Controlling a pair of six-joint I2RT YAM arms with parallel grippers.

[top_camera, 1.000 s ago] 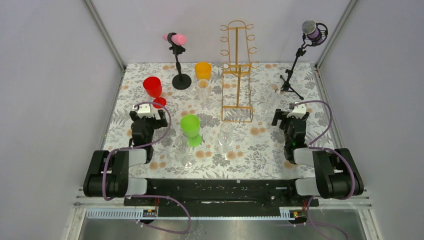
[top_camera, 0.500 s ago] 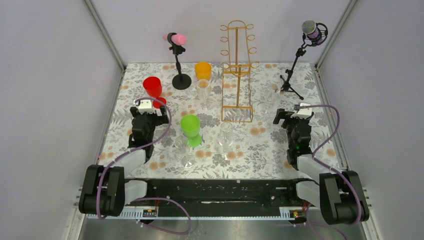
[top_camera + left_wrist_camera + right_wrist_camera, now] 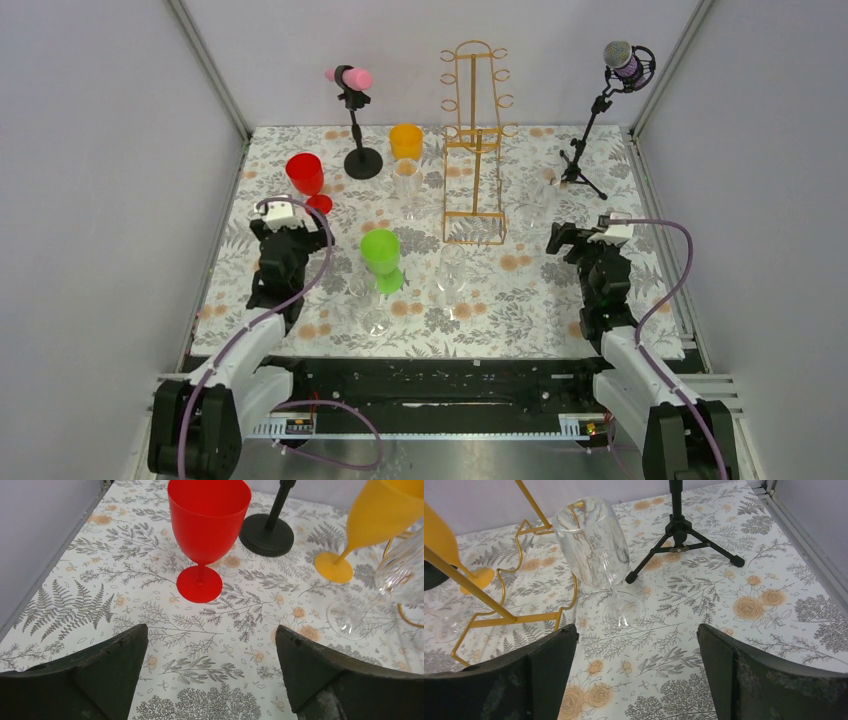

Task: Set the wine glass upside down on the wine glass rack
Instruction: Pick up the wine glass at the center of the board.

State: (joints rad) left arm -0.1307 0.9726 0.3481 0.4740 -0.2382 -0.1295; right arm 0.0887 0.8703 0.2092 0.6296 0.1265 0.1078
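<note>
Both pincers are spread wide and nothing is gripped in either. The left gripper (image 3: 210,630) is held over the left side of the tabletop (image 3: 530,290), and the right gripper (image 3: 636,627) is held over the right side. 1 clear wine glass (image 3: 591,542) is seen standing upright directly ahead of the right gripper, untouched, just beside the right side of the wire base of the wine glass rack (image 3: 474,140). The gold rack is stood upright toward the far edge, about midway between the 2 far corners. A red goblet (image 3: 207,520) is seen just ahead of the left gripper, toward the far left corner, and an orange goblet (image 3: 380,515) is placed further right, near the rack. A green goblet (image 3: 381,252) is stood near the tabletop's middle. A tripod microphone stand (image 3: 679,530) is set behind the clear glass, near the far right corner.
</note>
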